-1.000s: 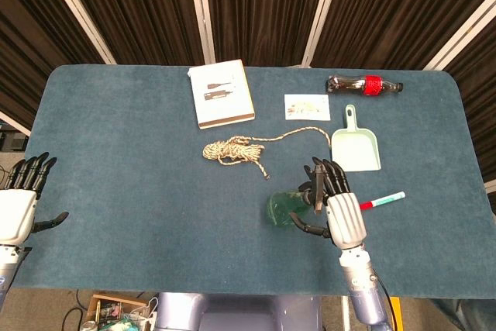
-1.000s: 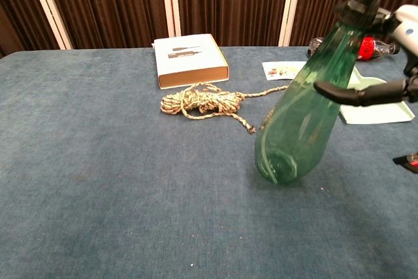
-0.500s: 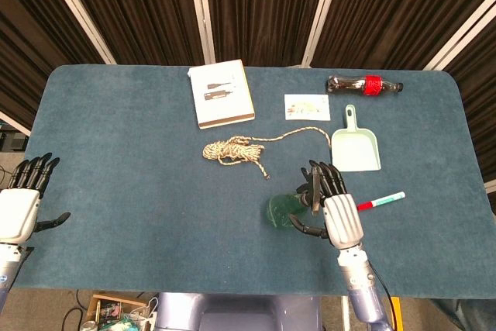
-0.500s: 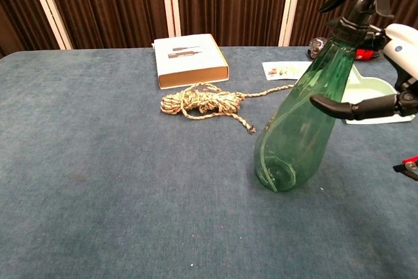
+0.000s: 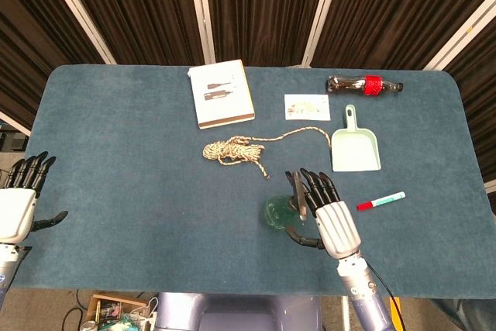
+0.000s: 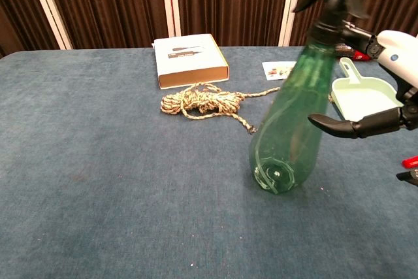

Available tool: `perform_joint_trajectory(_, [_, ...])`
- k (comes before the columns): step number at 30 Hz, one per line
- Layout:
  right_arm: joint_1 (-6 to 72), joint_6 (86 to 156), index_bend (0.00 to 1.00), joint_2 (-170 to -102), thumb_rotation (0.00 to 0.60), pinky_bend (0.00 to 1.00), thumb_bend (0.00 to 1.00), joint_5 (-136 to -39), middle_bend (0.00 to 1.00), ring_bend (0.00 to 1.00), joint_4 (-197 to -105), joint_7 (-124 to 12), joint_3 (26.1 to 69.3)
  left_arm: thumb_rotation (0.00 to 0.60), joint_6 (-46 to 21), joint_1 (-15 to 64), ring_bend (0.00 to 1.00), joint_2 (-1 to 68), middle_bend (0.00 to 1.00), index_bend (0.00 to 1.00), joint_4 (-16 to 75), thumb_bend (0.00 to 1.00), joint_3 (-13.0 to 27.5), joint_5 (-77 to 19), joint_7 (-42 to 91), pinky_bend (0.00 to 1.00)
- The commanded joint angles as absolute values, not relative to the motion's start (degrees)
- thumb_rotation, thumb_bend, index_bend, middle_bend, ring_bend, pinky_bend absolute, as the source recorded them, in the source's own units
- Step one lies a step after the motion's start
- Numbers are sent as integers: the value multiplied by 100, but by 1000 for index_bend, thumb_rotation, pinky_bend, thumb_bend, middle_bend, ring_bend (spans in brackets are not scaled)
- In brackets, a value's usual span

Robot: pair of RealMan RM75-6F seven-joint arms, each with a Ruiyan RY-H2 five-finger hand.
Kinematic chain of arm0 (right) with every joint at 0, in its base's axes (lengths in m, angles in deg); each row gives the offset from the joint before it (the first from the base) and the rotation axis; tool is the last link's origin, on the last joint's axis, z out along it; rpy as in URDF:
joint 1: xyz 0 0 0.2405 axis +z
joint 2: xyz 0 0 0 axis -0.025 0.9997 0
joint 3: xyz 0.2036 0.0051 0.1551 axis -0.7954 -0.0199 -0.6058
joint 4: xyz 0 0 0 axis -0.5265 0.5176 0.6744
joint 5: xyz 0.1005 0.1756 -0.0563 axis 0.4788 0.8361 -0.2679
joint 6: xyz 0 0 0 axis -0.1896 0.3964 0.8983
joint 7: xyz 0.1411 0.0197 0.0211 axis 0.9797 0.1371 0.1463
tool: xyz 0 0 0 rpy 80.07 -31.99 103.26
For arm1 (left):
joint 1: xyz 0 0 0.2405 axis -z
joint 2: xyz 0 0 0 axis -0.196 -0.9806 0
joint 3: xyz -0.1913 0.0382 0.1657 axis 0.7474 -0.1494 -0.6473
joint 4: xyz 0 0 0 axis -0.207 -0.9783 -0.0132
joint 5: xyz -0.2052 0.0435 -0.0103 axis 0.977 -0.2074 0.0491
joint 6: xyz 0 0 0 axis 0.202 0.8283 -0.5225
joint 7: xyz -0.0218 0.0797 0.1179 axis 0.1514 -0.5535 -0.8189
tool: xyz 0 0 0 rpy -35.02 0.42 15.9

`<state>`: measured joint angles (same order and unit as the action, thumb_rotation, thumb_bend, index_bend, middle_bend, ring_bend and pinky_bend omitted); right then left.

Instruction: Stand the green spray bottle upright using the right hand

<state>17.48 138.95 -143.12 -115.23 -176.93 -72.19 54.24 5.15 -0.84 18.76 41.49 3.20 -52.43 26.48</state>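
The green spray bottle (image 6: 287, 129) is translucent with a black trigger head; it leans only slightly to the right, its base on the blue cloth. From above the green spray bottle (image 5: 279, 210) shows as a green round shape under my right hand (image 5: 322, 218). My right hand (image 6: 385, 76) holds the bottle near its neck, thumb in front of the body and fingers behind. My left hand (image 5: 19, 203) is open at the table's left edge, holding nothing.
A coil of rope (image 5: 236, 150) lies just behind the bottle. Further back sit a white box (image 5: 222, 93) and a card (image 5: 307, 106). A pale green dustpan (image 5: 356, 145), a red marker (image 5: 381, 201) and a cola bottle (image 5: 364, 84) are to the right.
My right hand has tipped the bottle up from a strong lean to almost vertical and shifted slightly left and nearer. The left hand has stayed put.
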Motion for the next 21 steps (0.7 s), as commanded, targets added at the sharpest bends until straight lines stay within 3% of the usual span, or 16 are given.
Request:
perform_joint_trajectory(1, [1764, 13789, 32, -14222, 600, 0, 301, -11453, 0, 0, -17814, -7367, 5407, 600, 519, -88, 0, 1872, 0, 0, 4153, 32, 329, -5238, 2672, 0])
perform_joint_trajectory(13, [1629, 13933, 0, -13837, 600, 0, 298, -11523, 0, 0, -18232, -7623, 5370, 600, 665, -150, 0, 1839, 0, 0, 4199, 32, 297, -5341, 2696, 0])
perform_joint_trajectory(21, [1277, 14054, 0, -12843, 600, 0, 298, -11090, 0, 0, -18195, -7364, 5408, 600, 923, -245, 0, 1800, 0, 0, 4258, 32, 242, -5543, 2697, 0])
